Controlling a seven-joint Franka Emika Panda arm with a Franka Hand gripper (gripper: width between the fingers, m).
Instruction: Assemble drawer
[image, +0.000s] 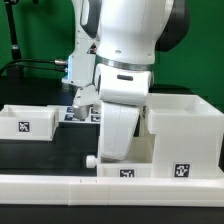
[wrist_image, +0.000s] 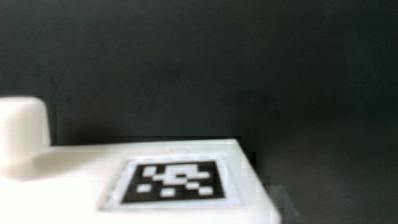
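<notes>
The large white casing (image: 186, 130) stands at the exterior view's right with a square tag on its front. One shallow tagged tray (image: 27, 122) lies at the left. A second tagged tray (image: 128, 170) with a round knob (image: 90, 158) lies in the front middle, next to the casing. My gripper (image: 114, 152) hangs straight down over this tray, and its fingertips are hidden behind the hand and the tray. In the wrist view the tray's tagged face (wrist_image: 175, 182) and its knob (wrist_image: 22, 130) fill the lower part, with no fingers showing.
A long low white rail (image: 100, 186) runs along the front edge. The marker board (image: 84, 114) lies flat behind the arm. A black mat (wrist_image: 214, 70) covers the table, and a green curtain hangs at the back.
</notes>
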